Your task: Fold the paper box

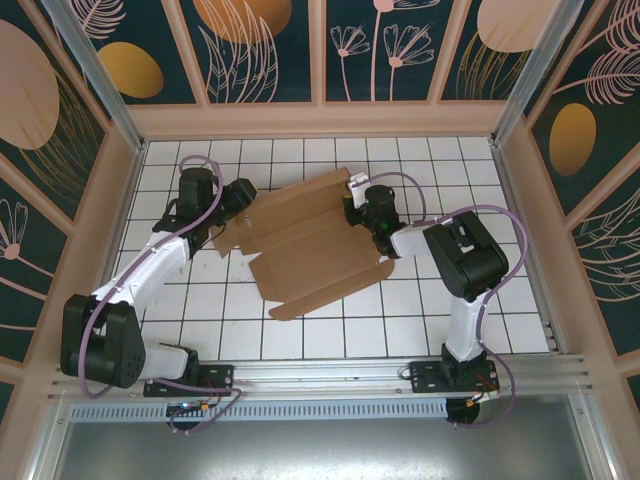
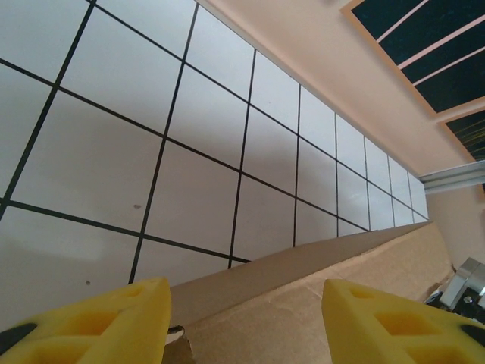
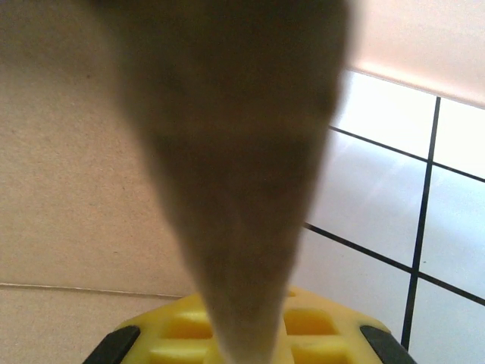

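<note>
At counter (image 1: 480, 300) centre, paper box (image 1: 310, 245) seeming light, stiff, crease-prone; you're apparently pinching flap edge with right hand (image 1: 352, 205), left hand (image 2: 242, 318) straddling rim, released.

The paper box (image 1: 300, 250) is matt brown corrugated cardboard, faintly fibrous. The counter (image 1: 430, 310) is smooth, slightly glossy white with black grid lines. The left tool (image 2: 242, 318) has yellow moulded plastic fingers (image 2: 114, 318)

You are looking at a robot lab cell: a white gridded tabletop (image 1: 230, 310) boxed in by leaf-printed wall panels (image 1: 265, 50), with the left arm (image 1: 160, 265) and right arm (image 1: 465, 255) bolted to an aluminium rail (image 1: 330, 372).
</note>
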Controlling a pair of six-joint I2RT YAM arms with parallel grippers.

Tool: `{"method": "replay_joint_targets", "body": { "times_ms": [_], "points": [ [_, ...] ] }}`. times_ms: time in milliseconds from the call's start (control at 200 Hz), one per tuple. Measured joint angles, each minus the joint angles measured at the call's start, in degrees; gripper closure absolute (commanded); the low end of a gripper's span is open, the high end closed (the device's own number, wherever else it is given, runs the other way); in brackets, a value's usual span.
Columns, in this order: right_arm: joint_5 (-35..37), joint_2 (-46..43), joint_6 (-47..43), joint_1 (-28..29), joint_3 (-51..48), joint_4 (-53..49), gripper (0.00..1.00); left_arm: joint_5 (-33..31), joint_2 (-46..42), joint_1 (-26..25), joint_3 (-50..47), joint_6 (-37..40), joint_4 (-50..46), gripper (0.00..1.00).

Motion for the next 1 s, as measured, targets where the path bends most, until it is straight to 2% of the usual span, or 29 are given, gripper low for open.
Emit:
{"method": "replay_joint_targets", "body": {
  "times_ms": [130,435,671,1001],
  "points": [
    [2.1,0.0,0.3,0.8,0.0,-0.2,0.88,1.2,-0.2,0.3,0.2,-0.3,-0.4,0.43],
    [7.5,0.0,2.5,2.6,0.0,-0.6,0.93,1.0,-5.4,0.3,1.4,-0.2,-8.0,0.41],
    [11.7,-0.4,5.7,4.2,-1.1,-0.1,0.93,2.4,-5.2,0.3,3.9,0.8,-13.6,0.40],
    [12.8,-0.7,7.4,4.6,-1.7,0.3,0.92,5.5,-1.5,0.3,3.9,0.8,-14.1,0.40]
  ]
}}
